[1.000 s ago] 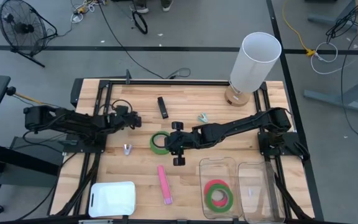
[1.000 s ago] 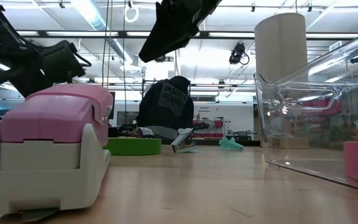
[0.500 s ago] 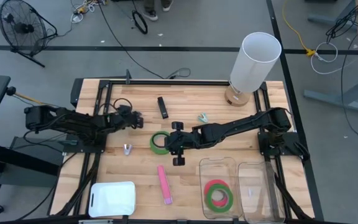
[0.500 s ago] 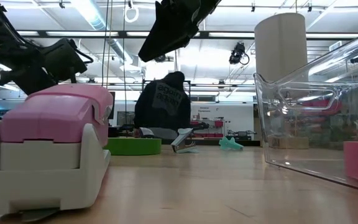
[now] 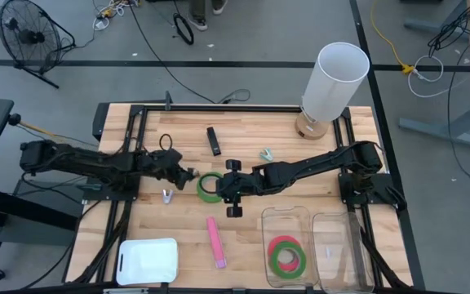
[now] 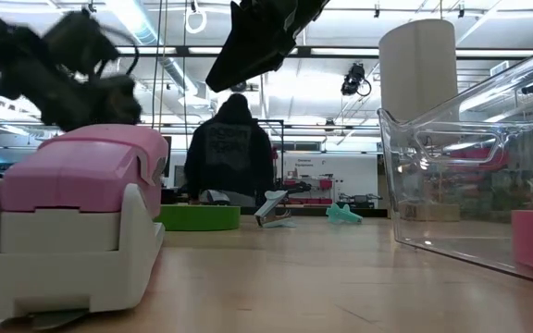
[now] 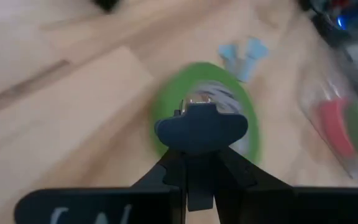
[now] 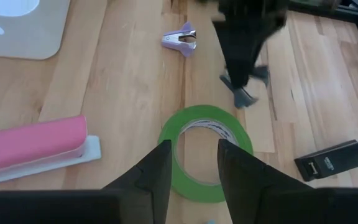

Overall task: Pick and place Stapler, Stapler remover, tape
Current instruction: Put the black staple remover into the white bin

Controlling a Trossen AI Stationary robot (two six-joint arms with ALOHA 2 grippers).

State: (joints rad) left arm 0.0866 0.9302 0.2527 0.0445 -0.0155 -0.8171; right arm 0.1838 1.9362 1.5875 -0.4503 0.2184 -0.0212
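In the clear bin point(image 5: 285, 219) I count two tape rolls point(image 5: 286, 254) placed; one green roll point(image 5: 210, 186) lies mid-worktop, right jaws point(image 5: 233, 189) open over it, left jaws point(image 5: 188, 173) closed on a stapler remover.

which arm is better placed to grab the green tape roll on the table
Right, probably. The right claw hangs open directly beside the flat green tape ring, and its wrist view shows the fingers straddling it. The left claw is near too, but off the ring's edge.

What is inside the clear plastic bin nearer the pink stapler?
Inside that clear plastic bin lie two tape rolls, a red-pink ring overlapping a green ring. The high view shows nothing else in it; whatever the rings cover cannot be seen.
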